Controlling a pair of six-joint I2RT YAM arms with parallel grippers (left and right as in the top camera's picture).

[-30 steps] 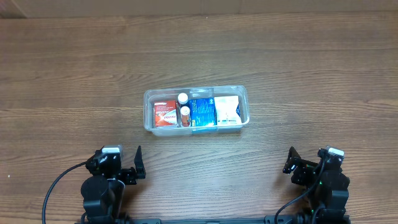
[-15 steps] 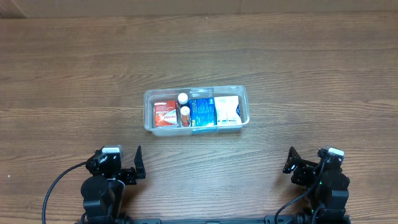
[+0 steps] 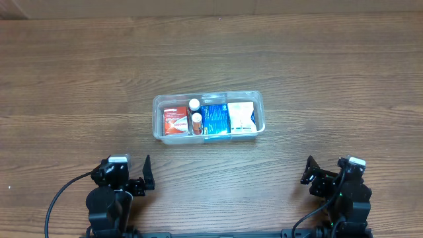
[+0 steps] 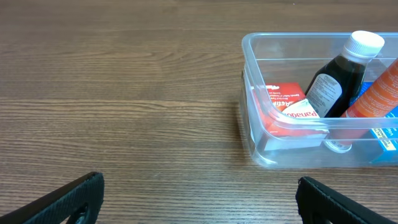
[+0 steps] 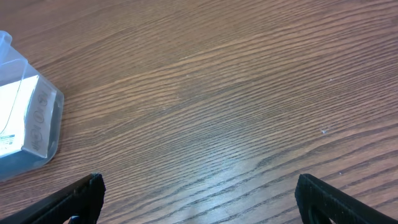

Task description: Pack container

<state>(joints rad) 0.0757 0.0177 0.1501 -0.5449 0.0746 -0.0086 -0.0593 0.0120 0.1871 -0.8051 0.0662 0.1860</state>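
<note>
The clear plastic container (image 3: 157, 106) sits mid-table. It holds a red box (image 3: 175, 121), two small bottles with white caps (image 3: 195, 120), a blue box (image 3: 215, 119) and a white packet (image 3: 242, 118). In the left wrist view the container (image 4: 255, 74) is at the right, with a dark bottle (image 4: 339, 78) and the red box (image 4: 286, 107) inside. In the right wrist view only a container corner (image 5: 34, 118) shows at the left. My left gripper (image 3: 145, 174) and right gripper (image 3: 308, 170) rest near the front edge. Both are open and empty, well short of the container.
The wooden table (image 3: 317, 59) surrounds the container. Black cables (image 3: 59, 198) run from the left arm base at the front edge. Nothing else lies on the table.
</note>
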